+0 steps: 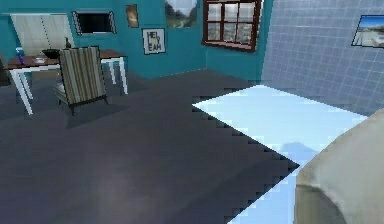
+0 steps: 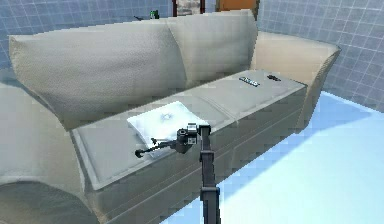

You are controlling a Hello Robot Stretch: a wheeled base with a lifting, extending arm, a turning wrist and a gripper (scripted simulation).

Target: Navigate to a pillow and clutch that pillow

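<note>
Reaching out over the seat of the sofa [image 2: 110, 60], the jaws sit at the far end of the dark arm [image 2: 207, 180]. Their thin fingers [image 2: 150, 150] point along the seat's length toward the sofa's nearer, rounded armrest. How the jaws stand cannot be told, nor whether they hold anything, because the seat and a white thing lie right behind them.

Just past the fingers, toward the sofa's backrest, lies a flat white square [image 2: 168, 118], which I take for the pillow. It rests on the sofa's nearer seat cushion, turned so that one corner points at the seat's front edge. Whether the jaws are above that corner, beside it or touching it cannot be told.

The coming move likely turns on this. The square lies deeper into the sofa than the fingers, and the fingers run along its near side, not into it. More reach toward the backrest, perhaps with a turn of the wrist, seems needed. The square looks nearly as wide as long, perhaps a little longer along the sofa's length.

It is white, thin and hardly plump, with a faint grey mark near its middle, and it probably handles as soft and limp.

Small dark and light things [image 2: 258, 80] lie on the sofa's farther seat cushion, well apart from the jaws. A pale blue rug [image 1: 270, 115] spreads from the sofa's foot.
</note>
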